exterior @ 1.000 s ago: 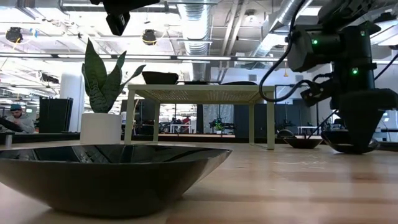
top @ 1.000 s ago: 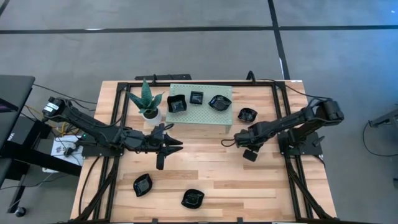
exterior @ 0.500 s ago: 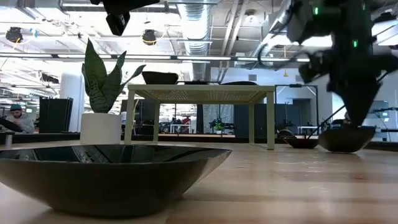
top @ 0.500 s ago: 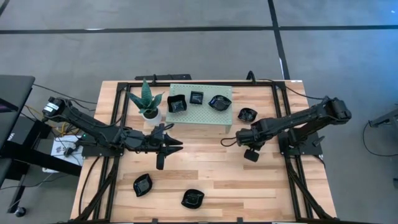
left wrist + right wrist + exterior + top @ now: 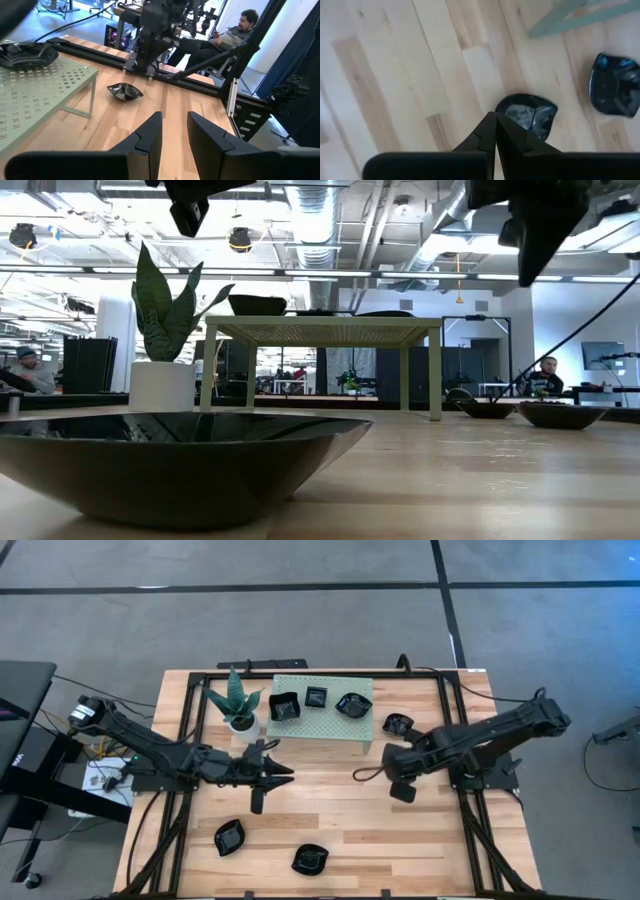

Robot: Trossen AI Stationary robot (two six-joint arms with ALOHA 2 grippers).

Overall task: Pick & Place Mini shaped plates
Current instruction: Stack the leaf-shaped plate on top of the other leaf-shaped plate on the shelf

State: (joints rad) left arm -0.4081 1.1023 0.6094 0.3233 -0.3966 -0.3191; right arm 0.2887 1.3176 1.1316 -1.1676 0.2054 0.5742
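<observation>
Several mini shaped plates, small and glossy black, are in view. Three sit on the pale green stand [image 5: 322,725], one [image 5: 398,724] lies on the table beside it, and two [image 5: 229,837] [image 5: 310,859] lie near the front edge. My right gripper [image 5: 495,116] is shut and empty. It points down, high above another plate [image 5: 527,115] that lies flat on the table. My left gripper [image 5: 174,131] hovers open and empty near the table's middle [image 5: 275,777].
A potted green plant [image 5: 238,705] stands at the stand's left end. Black rails [image 5: 185,740] frame the table. Bare wood lies between the two grippers and along the middle [image 5: 330,810]. People sit in the room beyond the table.
My right gripper has risen well clear of the plate it was down at, tipping and swinging a little toward the table's middle. The plate stays on the table.
</observation>
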